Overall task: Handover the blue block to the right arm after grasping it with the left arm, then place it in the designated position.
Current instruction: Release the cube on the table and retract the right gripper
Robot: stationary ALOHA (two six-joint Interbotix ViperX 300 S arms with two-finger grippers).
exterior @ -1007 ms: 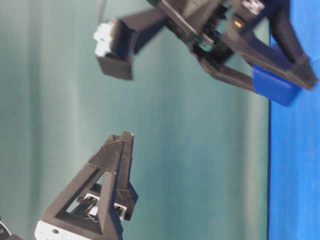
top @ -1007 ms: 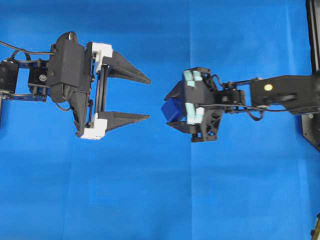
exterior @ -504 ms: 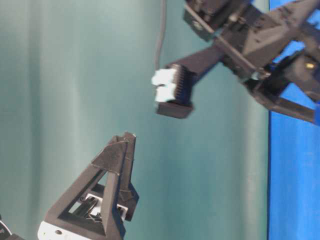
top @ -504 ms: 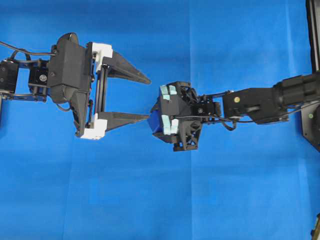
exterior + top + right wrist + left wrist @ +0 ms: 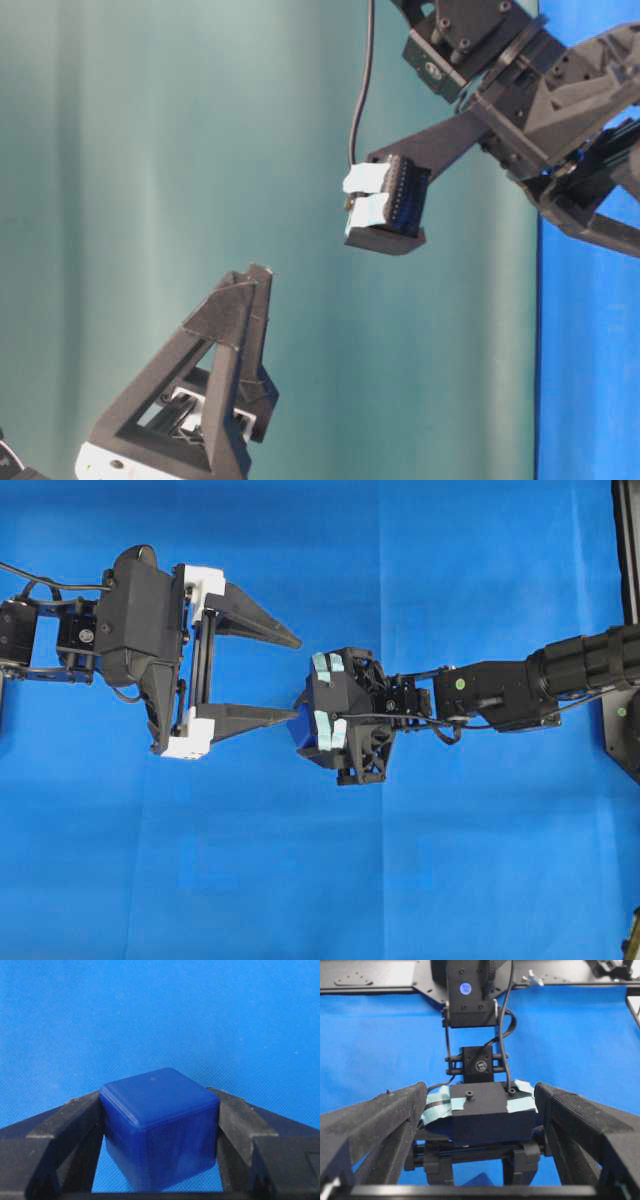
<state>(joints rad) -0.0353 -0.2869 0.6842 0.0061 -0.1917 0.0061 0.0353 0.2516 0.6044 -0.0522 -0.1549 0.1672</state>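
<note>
Looking from overhead, you see the right gripper (image 5: 300,730) pinching the blue block (image 5: 159,1127) between its fingers above the blue cloth (image 5: 450,860), just off the fingertips of the left gripper (image 5: 296,678), whose jaws stand spread wide with nothing between them.
</note>
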